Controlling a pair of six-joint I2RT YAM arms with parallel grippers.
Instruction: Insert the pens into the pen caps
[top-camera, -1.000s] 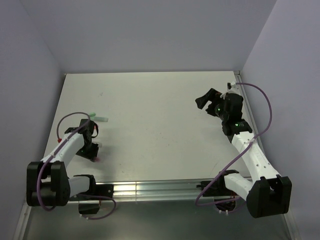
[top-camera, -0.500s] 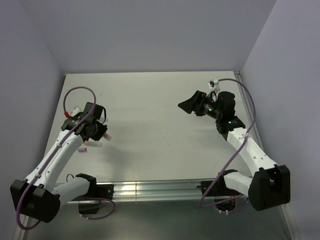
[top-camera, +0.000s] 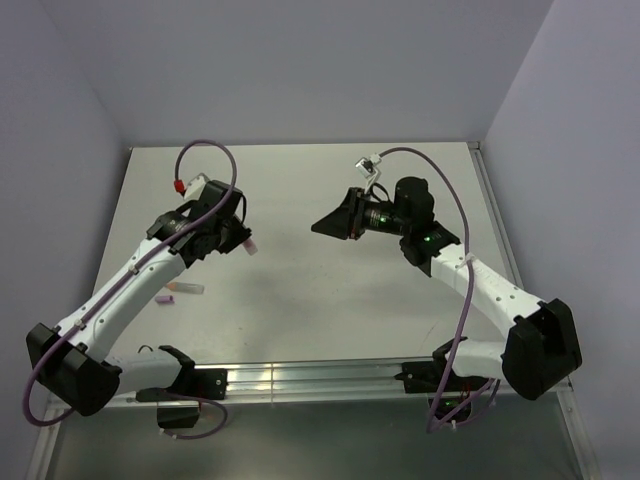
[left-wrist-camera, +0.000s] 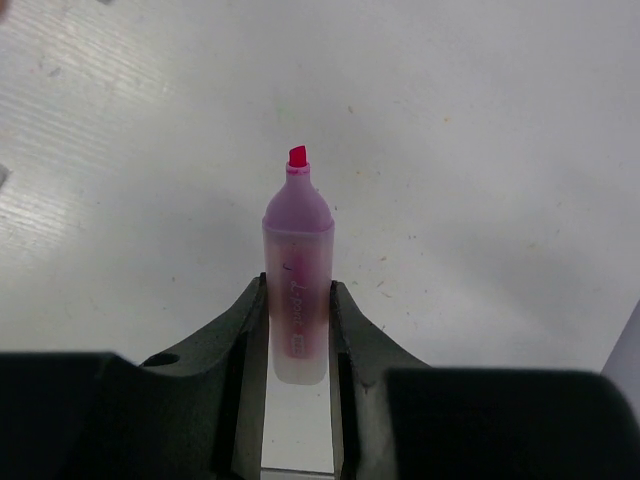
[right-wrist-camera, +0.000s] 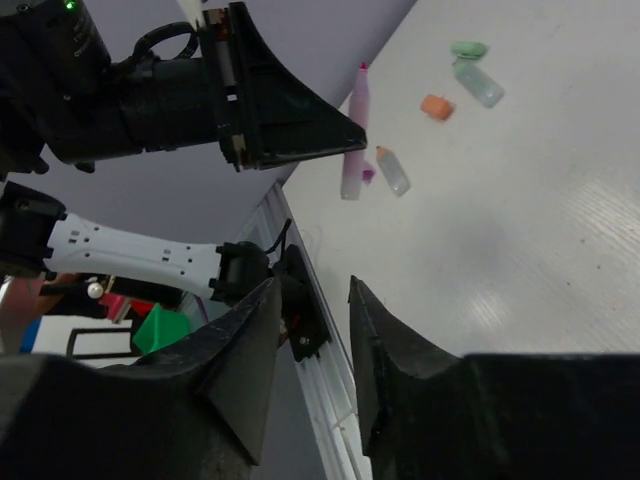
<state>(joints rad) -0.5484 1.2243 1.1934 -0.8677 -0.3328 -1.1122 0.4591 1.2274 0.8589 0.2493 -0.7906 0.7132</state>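
My left gripper (left-wrist-camera: 298, 290) is shut on a pink pen (left-wrist-camera: 297, 230), uncapped, its red tip pointing away over the table. From above, the left gripper (top-camera: 238, 236) hangs left of centre with the pink pen (top-camera: 249, 243) sticking out toward my right gripper (top-camera: 328, 224). The right gripper (right-wrist-camera: 313, 300) faces it, jaws narrowly open and holding nothing. Its view shows the held pink pen (right-wrist-camera: 355, 140), a pale pen (right-wrist-camera: 393, 172) beside a purple-pink cap (right-wrist-camera: 368, 175), an orange cap (right-wrist-camera: 436, 107), a mint-green pen (right-wrist-camera: 480, 85) and a green cap (right-wrist-camera: 467, 48), all but the held pen lying on the table.
The pale pen (top-camera: 190, 288) and purple-pink cap (top-camera: 167, 296) lie near the table's left edge, under the left arm. Grey walls close the table at the back and both sides. A metal rail (top-camera: 300, 380) runs along the near edge.
The left arm has lifted from the left edge and swung toward the centre with the pink pen. The right gripper has moved left toward it and its jaws have narrowed.
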